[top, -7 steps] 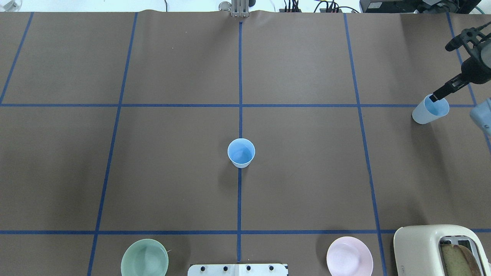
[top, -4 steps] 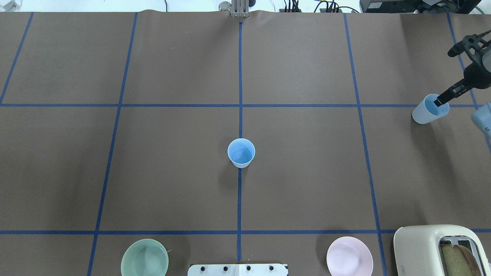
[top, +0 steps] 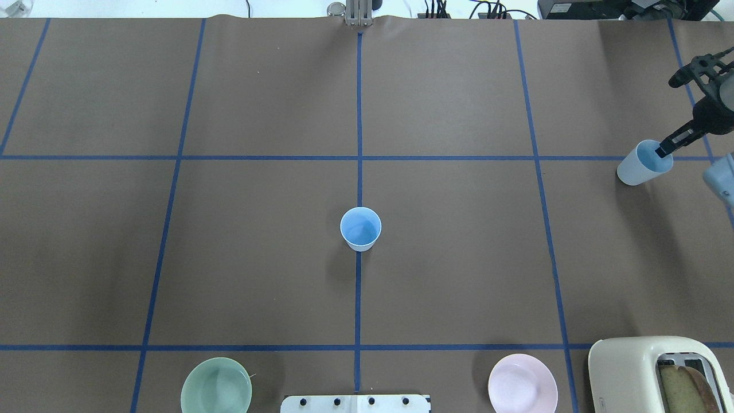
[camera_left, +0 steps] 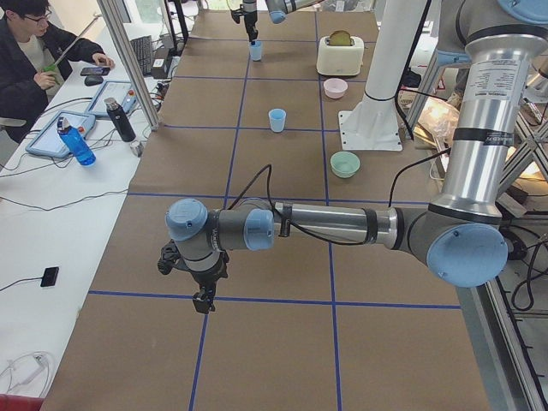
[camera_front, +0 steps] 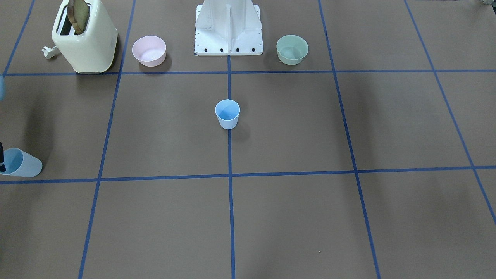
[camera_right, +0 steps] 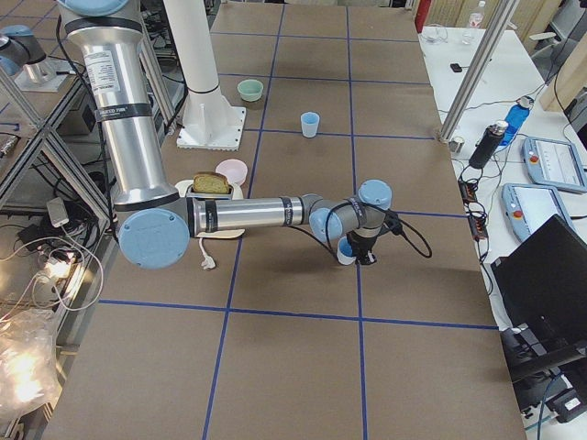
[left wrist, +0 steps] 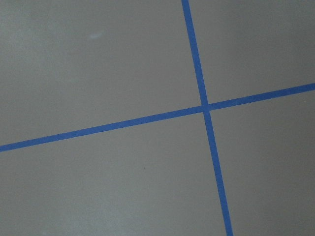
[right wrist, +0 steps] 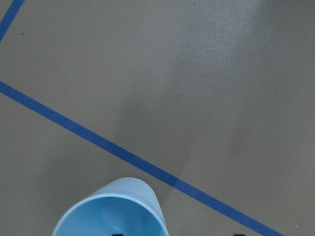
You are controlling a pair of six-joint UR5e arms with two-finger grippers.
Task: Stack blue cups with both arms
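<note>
Pale-blue plastic, twice over: one cup (top: pixel 360 228) stands upright on the centre line in the middle of the brown table (top: pixel 258 258), while the other cup (top: pixel 637 167) sits at the far right edge, beside a cross line of blue tape. Over that second cup hangs the right gripper (camera_right: pixel 359 253), its jaws apart and straddling the cup's wall. One fingertip (top: pixel 665 149) dips inside the mouth; its partner, seen only at the edge of the wrist view, sits outside the rim. With the wall between the jaws, a squeeze looks enough to pinch it.

From there the middle cup lies to the left and somewhat nearer the robot. Its mouth is up and its long axis vertical, so a cup lowered straight down should nest in it.

The left gripper (camera_left: pixel 204 298) hovers high over bare table at the left end, well apart from both cups. Whether its jaws are apart or together cannot be told. The right arm appears the one placed to lift first, with the left arm farther from either cup.
</note>
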